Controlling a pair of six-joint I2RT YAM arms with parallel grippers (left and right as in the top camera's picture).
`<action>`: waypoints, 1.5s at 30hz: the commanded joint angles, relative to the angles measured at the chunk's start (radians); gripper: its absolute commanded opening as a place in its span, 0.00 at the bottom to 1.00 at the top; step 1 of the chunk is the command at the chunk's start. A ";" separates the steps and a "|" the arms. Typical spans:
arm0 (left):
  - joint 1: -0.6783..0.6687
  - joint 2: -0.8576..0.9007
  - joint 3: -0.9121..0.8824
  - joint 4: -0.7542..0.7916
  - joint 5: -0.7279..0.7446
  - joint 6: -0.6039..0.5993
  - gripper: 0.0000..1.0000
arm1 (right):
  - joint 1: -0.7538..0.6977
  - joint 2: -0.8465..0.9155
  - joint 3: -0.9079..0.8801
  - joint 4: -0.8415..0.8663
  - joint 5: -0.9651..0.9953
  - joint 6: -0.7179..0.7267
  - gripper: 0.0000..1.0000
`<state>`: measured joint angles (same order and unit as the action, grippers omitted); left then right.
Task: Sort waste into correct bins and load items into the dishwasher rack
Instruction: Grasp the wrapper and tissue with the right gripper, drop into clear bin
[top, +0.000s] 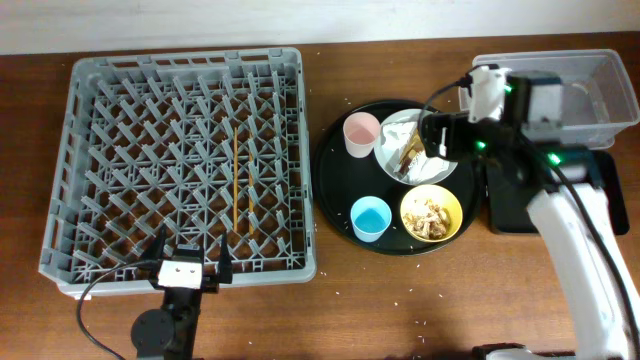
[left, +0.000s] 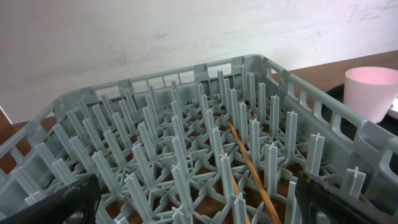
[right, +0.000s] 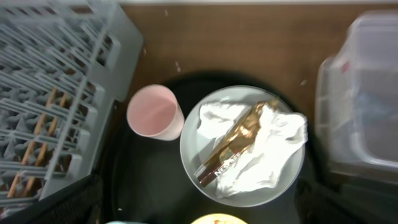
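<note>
Right gripper (top: 437, 135) hovers over plate (right: 190, 146) on round black tray (top: 335, 190) — jaws wide, empty. Crumpled napkins (right: 273, 137) with gold scrap (right: 239, 134) lie on plate. Pink cup (top: 361, 132) just beside plate. Left gripper (top: 192, 255) at near rim of rack (top: 190, 62) — jaws wide, empty.

- The left gripper (top: 192, 252) sat low and level, jaws spread wide.
- The right arm (top: 570, 220) reached forward; the right gripper (top: 428, 135) faced downward, fingers parted.

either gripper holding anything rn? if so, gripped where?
Nothing held. Left gripper is open at the dishwasher rack's near edge; right gripper is open above the plate of napkins.
</note>
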<state>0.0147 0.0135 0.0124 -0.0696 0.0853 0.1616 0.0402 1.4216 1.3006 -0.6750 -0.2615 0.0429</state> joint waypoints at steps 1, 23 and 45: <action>0.003 -0.006 -0.004 -0.004 -0.003 0.013 0.99 | 0.005 0.148 0.011 0.037 -0.011 0.220 0.99; 0.003 -0.006 -0.004 -0.004 -0.003 0.013 0.99 | 0.137 0.656 0.011 0.306 0.441 0.961 0.39; 0.003 -0.006 -0.004 -0.004 -0.003 0.013 0.99 | -0.319 0.711 0.745 -0.061 0.342 0.575 1.00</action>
<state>0.0147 0.0116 0.0124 -0.0692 0.0856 0.1619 -0.2794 2.1014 2.0399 -0.7658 0.1066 0.6716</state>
